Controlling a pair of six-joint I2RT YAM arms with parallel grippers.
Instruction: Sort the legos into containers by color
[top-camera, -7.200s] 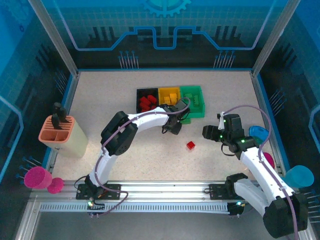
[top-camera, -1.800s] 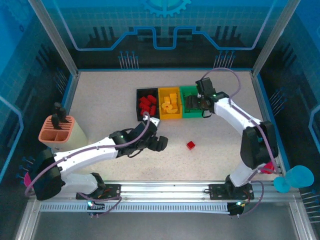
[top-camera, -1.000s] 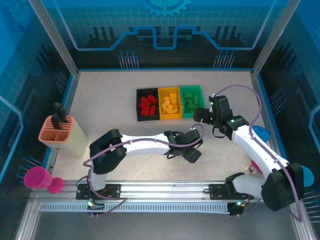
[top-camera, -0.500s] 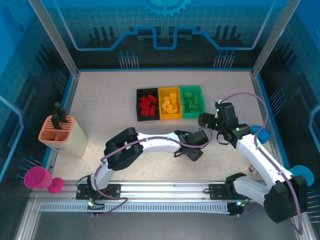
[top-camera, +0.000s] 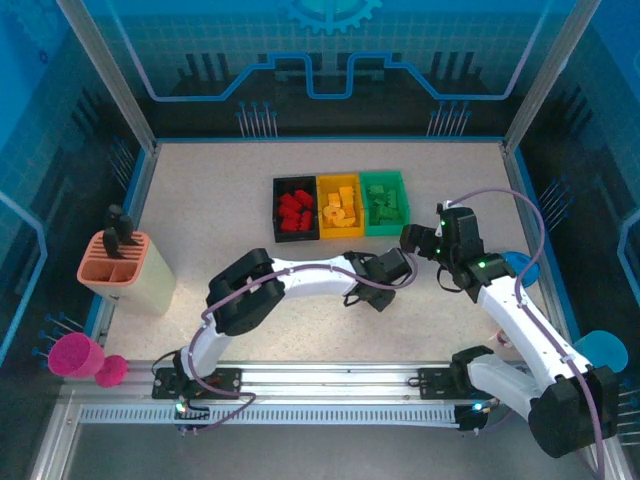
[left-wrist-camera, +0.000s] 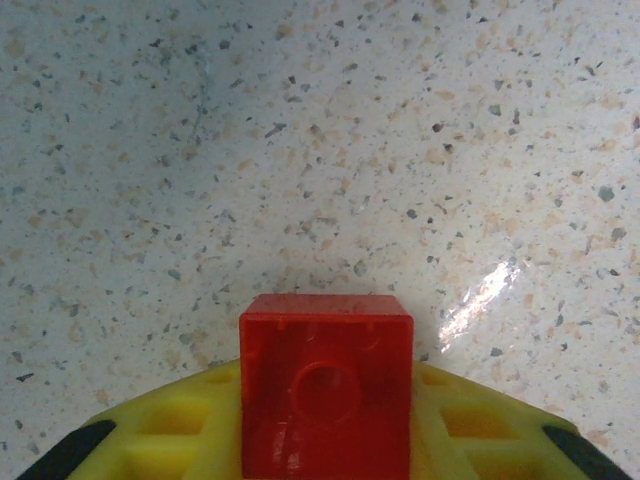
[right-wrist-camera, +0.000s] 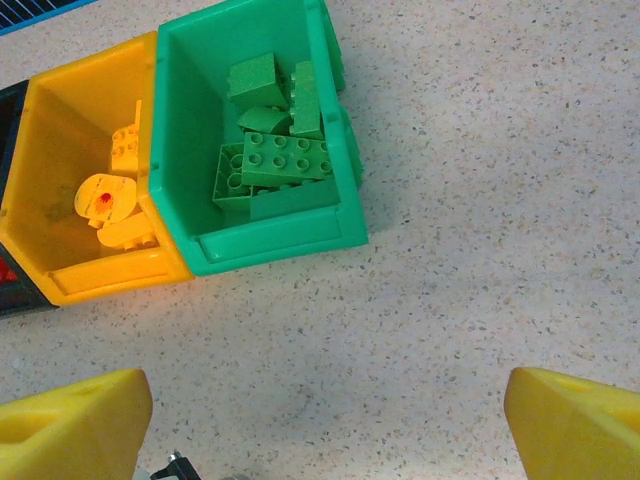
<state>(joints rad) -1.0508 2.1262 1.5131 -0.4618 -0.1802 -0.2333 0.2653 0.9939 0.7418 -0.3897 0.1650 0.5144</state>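
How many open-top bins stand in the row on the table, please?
3, side by side: the black bin on the left, the yellow bin in the middle, the green bin on the right.

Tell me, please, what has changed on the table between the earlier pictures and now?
The left gripper swung across to the loose red lego on the table and shut its jaws on it. The right gripper, jaws open, drew back from over the green bin. The black bin, yellow bin and slotted holder stayed put.
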